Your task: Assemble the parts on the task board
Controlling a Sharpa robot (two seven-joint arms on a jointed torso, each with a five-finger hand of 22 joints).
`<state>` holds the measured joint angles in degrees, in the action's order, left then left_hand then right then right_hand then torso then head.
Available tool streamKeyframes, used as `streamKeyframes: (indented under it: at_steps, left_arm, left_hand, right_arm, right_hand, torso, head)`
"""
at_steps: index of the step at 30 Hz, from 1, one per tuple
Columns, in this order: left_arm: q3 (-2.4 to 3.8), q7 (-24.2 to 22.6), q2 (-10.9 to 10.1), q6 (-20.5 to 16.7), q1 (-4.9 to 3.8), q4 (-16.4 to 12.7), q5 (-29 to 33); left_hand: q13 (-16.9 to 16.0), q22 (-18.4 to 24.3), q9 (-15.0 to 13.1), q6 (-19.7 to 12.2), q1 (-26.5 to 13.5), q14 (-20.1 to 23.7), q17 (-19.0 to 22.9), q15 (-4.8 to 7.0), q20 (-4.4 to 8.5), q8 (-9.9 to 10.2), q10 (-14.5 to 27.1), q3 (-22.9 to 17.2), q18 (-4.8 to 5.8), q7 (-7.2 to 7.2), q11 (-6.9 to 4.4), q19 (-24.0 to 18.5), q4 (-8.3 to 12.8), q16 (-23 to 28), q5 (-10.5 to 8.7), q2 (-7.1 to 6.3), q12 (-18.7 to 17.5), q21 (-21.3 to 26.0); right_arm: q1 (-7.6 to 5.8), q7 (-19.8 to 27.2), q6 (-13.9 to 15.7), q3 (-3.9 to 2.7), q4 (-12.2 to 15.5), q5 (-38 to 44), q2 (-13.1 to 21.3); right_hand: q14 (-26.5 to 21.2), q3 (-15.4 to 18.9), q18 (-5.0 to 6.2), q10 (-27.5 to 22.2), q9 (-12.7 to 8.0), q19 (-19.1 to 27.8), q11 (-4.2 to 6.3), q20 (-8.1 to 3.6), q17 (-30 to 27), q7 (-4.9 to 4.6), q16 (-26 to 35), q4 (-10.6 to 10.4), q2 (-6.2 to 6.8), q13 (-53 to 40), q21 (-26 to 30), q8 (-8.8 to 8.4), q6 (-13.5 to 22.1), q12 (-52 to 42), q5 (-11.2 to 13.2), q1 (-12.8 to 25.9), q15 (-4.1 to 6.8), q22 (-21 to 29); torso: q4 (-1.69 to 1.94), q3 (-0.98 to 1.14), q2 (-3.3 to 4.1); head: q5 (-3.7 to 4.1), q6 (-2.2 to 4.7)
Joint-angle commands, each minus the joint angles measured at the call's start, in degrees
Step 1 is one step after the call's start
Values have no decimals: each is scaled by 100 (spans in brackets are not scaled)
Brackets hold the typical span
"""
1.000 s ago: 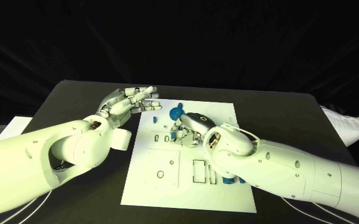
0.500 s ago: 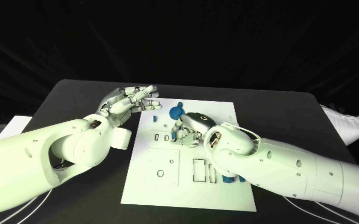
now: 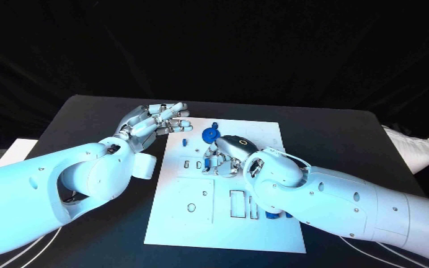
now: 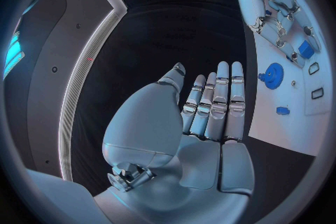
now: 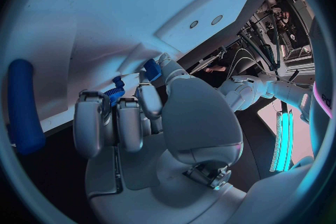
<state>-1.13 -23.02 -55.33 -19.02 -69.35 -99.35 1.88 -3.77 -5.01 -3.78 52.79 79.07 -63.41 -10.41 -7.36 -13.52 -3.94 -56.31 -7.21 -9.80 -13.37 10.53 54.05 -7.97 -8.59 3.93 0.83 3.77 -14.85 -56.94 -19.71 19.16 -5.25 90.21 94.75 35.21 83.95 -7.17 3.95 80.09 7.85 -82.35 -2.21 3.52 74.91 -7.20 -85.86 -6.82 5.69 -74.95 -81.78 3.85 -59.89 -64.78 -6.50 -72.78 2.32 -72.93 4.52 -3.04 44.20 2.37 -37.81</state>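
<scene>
Lying flat on the black worktop (image 3: 340,131), task board (image 3: 259,133) carrying loose blue parts; hovering beside its edge, left hand (image 3: 154,123) spread and holding nothing, likely waiting clear; curling over mid-board, right hand (image 3: 229,154) pinching small blue part (image 5: 115,89) in fingers (image 5: 148,102), seemingly seating it.

Black table (image 3: 340,133) carries everything, its top dark and matte, far edge running straight across. Black cloth backdrop (image 3: 224,32) hangs behind it, with faint folds. White object (image 3: 406,142) just off the table's edge on the robot's right side; too little visible to identify. Pale flat patch (image 3: 16,150) at the opposite side, near the table's corner.
</scene>
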Motion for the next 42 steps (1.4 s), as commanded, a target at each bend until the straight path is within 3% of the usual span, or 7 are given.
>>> streamKeyframes:
  at_steps: [1, 15, 22, 28, 31, 34, 42]
  left_arm:
    - [3, -20, 7, 113, -3, -11, 6]
    - [3, 12, 29, 154, -3, 54, -42]
    - [1, 448, 111, 144, -3, 281, -603]
    - [0, 1543, 276, 124, -4, 562, -1626]
    - [-2, 2226, 380, 272, -5, 713, -2165]
    - [-2, 3020, 445, 639, -12, 825, -2750]
    - [2, 4925, 673, 1912, -171, 1064, -4411]
  left_hand:
    - [6, 9, 4, 2, 29, -30, -9, -4, -9, 18, 24, -2, -72, -10, 2, 44, 32, 35, -21, 13, -5, 20]
    - [-5, 5, -6, 80, 50, -152, -63, 45, 22, -9, -66, -41, -84, 61, -51, 131, 90, 1, -22, 48, 28, -10]
    - [-120, -400, -17, 395, -150, -2034, -967, 604, 569, -36, -983, -48, -67, 327, -443, 1533, 39, -1164, -20, 3, 286, -906]
    - [-592, -987, -72, 713, -174, -2474, -5230, 885, 893, -125, -2024, -131, -58, 522, -744, 2158, -11, -5621, -27, -93, 861, -1874]
    - [-1272, -2883, -143, 866, -277, -2533, -6764, 953, 982, -312, -2213, -110, 184, 647, -855, 2550, -46, -7087, -25, -152, 1720, -3497]
    - [-3464, -4384, -339, 895, -468, -2545, -7501, 922, 1090, -662, -1733, -65, 333, 694, -898, 2602, -194, -7757, -40, -114, 4027, -4780]
    - [-5249, -5331, -825, 753, -776, -2625, -7847, 1007, 1005, -1393, -1527, 137, 425, 804, -955, 2501, -631, -8049, -19, -24, 5846, -5588]
  right_arm:
    - [50, -210, 85, 40, -37, 39, 14]
    - [65, 924, 786, 26, 177, -338, 136]
    - [-20, 2234, 725, -130, 517, -1394, 491]
    - [-317, 2578, 719, -246, 674, -2722, 955]
    - [-458, 2493, 759, -315, 661, -3362, 1208]
    - [-635, 2410, 792, -351, 583, -3856, 1441]
    - [-856, 2272, 769, -378, 339, -4355, 1875]
  right_hand:
    - [443, 97, -52, -54, -19, -13, -17, 51, 780, -15, 27, -55, 13, -6, 25, -26, 96, 39, 28, 53, -45, 6]
    - [447, 230, -48, -124, -66, -8, -50, 84, 801, -52, 25, -141, -26, 94, 39, -15, 249, 177, -87, -134, -73, 20]
    - [438, 483, -30, -254, -114, 47, -101, 124, 806, -103, 39, -311, -16, 212, 102, -19, 404, 360, -117, -68, -118, 116]
    - [400, 559, 0, -347, -124, 118, -106, 135, 677, -109, 140, -337, -139, 310, 190, -6, 417, 504, -294, -190, -123, 266]
    - [366, 579, 42, -432, -138, 217, -115, 139, 560, -121, 234, -361, -252, 408, 314, -14, 463, 650, -306, -240, -130, 481]
    - [365, 582, 45, -427, -142, 222, -113, 139, 550, -121, 249, -348, -321, 413, 330, -8, 468, 639, -367, -309, -128, 502]
    - [366, 594, 46, -421, -144, 222, -114, 138, 548, -122, 254, -353, -355, 415, 335, -6, 470, 631, -345, -322, -127, 508]
  torso:
    - [1, 0, 1]
    - [-1, 12, -1]
    - [-9, 33, -42]
    - [-33, 65, -110]
    - [-71, 87, -158]
    - [-108, 115, -204]
    - [-140, 155, -283]
  head:
    - [8, 3]
    - [11, 6]
    - [12, 25]
    - [-12, 16]
    - [-31, 34]
    - [-104, 5]
    - [-214, -70]
